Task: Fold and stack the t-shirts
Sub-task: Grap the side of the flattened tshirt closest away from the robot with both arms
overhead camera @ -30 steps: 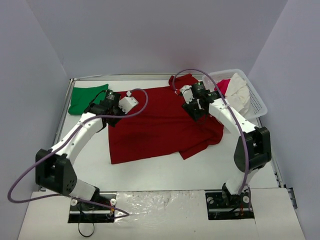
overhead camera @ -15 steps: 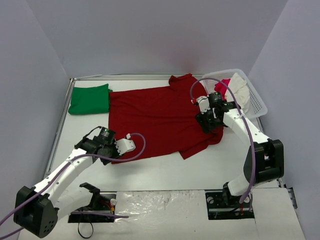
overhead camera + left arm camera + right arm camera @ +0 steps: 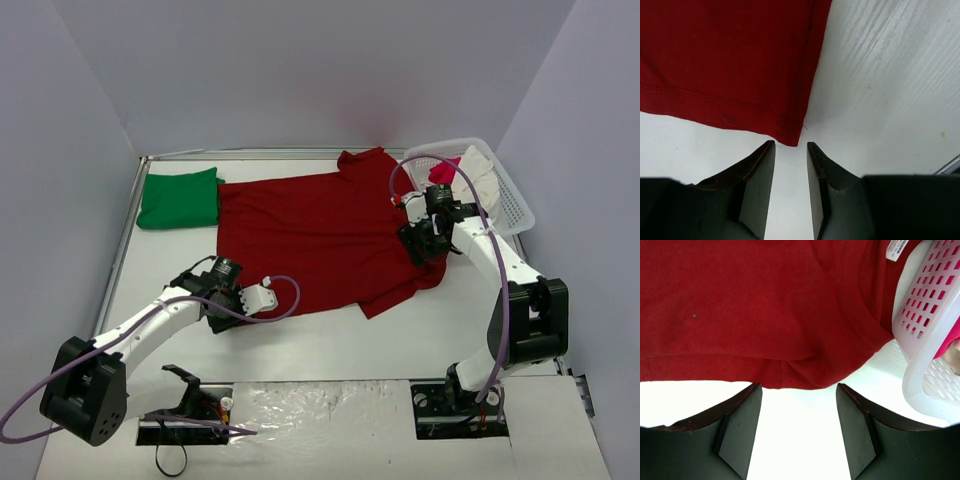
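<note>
The dark red t-shirt (image 3: 320,235) lies spread flat across the middle of the table. The bright green t-shirt (image 3: 180,198) lies folded at the far left, touching the red one's bottom hem. My left gripper (image 3: 218,303) sits at the red shirt's near-left corner. In the left wrist view that hem corner (image 3: 790,137) lies just ahead of the left gripper (image 3: 791,145), whose jaws are open a little with only table between them. My right gripper (image 3: 425,245) is at the shirt's right edge. The right wrist view shows the right gripper (image 3: 799,387) open, the red cloth (image 3: 790,315) just beyond its tips.
A white plastic basket (image 3: 508,205) holding pink and cream cloth stands at the far right, close to my right gripper; its wall (image 3: 927,340) shows in the right wrist view. Raised table edges run along the left and back.
My left arm swung from beside the green shirt down to the red shirt's near-left corner. My right gripper shifted right to the shirt's edge. Both jaws opened wider, and the red shirt lies as before.
</note>
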Available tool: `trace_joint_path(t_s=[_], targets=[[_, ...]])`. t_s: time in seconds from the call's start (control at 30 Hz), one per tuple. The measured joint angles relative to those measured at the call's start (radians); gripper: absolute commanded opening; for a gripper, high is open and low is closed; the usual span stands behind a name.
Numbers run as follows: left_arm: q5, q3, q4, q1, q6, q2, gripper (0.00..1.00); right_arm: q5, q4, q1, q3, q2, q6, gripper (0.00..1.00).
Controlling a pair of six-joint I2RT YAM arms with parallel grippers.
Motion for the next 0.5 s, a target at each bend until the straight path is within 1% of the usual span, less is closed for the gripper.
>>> trace_joint_path(t_s=[0.37, 0.5], targets=[[-0.012, -0.004, 0.029, -0.002, 0.02, 0.035, 0.32, -0.006, 0.001, -0.001, -0.003, 0.014, -0.001, 0.59], [-0.012, -0.003, 0.033, -0.007, 0.02, 0.077, 0.32, -0.008, 0.002, -0.001, -0.006, 0.014, -0.001, 0.59]])
